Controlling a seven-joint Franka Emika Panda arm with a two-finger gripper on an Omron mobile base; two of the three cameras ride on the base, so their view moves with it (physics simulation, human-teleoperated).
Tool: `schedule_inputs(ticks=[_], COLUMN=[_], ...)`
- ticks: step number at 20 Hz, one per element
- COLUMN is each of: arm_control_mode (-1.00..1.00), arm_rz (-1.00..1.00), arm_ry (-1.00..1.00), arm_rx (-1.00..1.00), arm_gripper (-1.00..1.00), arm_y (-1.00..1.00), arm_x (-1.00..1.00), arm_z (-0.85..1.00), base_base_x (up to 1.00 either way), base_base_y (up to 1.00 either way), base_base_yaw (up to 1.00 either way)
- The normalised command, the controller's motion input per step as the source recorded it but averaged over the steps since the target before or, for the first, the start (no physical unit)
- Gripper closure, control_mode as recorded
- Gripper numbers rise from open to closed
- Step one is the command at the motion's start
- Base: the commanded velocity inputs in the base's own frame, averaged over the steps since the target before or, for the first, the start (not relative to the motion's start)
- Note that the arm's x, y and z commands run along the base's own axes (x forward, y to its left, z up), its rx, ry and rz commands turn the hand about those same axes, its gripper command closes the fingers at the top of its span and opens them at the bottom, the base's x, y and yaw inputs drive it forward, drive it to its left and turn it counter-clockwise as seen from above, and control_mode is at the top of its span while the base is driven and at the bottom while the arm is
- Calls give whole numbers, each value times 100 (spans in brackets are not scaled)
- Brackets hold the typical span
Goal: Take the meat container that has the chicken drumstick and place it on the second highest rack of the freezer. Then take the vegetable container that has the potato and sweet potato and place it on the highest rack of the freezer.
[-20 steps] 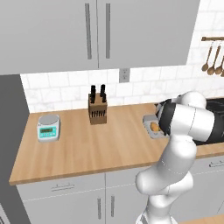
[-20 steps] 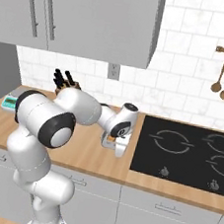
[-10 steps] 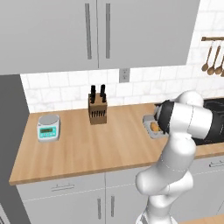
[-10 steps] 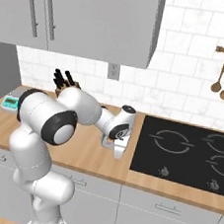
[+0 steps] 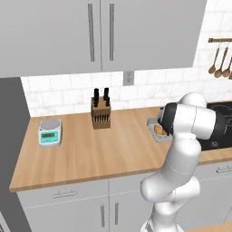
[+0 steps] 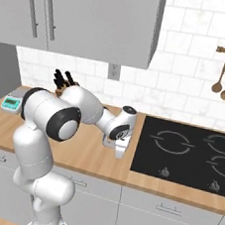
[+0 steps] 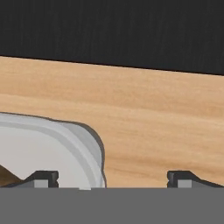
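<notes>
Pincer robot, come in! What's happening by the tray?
Pincer open, empty. Grey tray corner between its tips, on wooden counter. Nothing blocking.

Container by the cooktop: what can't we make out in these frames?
- Container: hand view shows a rounded grey corner; the rest is cut off by the left and bottom edges.
- Its contents: left base view shows an orange-brown bit; the arm hides the rest, so drumstick or tubers can't be told.
- Right base view: the hand covers the container.
- Pincer open; whether it touches the container can't be told.
</notes>
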Motion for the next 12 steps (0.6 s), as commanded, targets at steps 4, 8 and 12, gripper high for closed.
schedule_inputs(ticks=[4, 8, 12], arm_control_mode=[-100, -100, -100], arm_rz=[0, -2, 0], arm_ry=[0, -1, 0], arm_rx=[0, 0, 0], arm_gripper=[-100, -100, -100], arm_y=[18, 3, 0], arm_x=[3, 0, 0], arm_z=[-28, 0, 0], base_base_x=[0, 0, 0], base_base_y=[0, 0, 0], base_base_yaw=[0, 0, 0])
